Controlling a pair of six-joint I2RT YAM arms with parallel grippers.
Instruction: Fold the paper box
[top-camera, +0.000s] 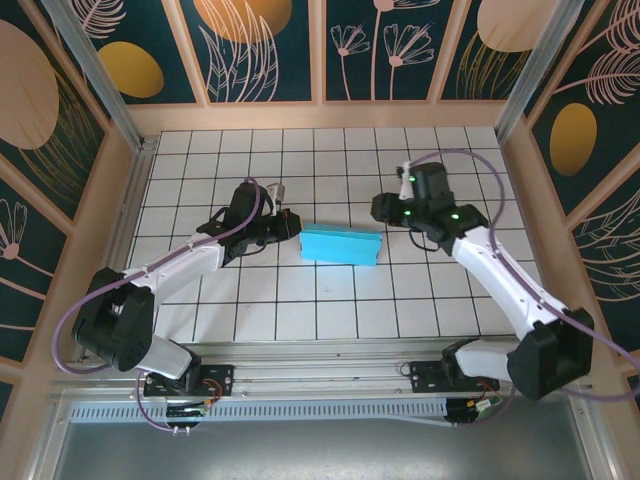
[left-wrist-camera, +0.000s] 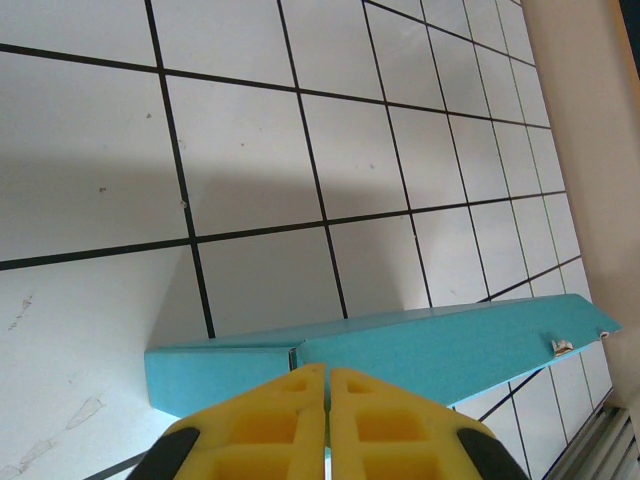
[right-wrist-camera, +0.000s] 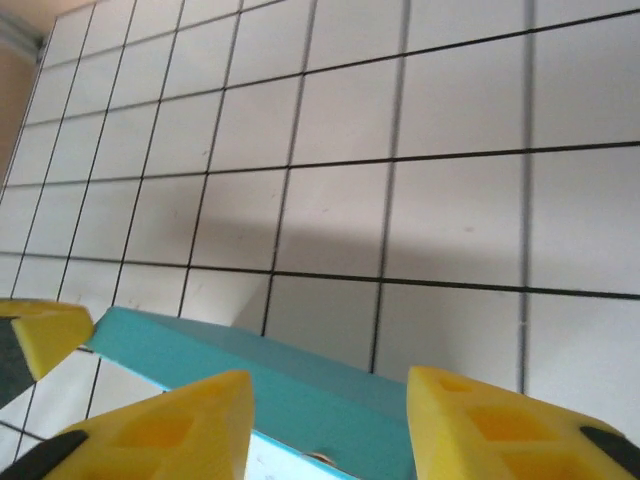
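Squarely in the middle of the table stands the box, raised and turquoise side up, its long axis running from 9 to 3 o'clock. The left gripper sits at the box's 9 o'clock end. In the left wrist view its yellow fingers are pressed together, tips right at the near edge of the box; whether they nip any cardboard I cannot tell. The right gripper is at about 2 o'clock from the box, near its other end. In the right wrist view its fingers stand apart, with the box showing between them and nothing clamped.
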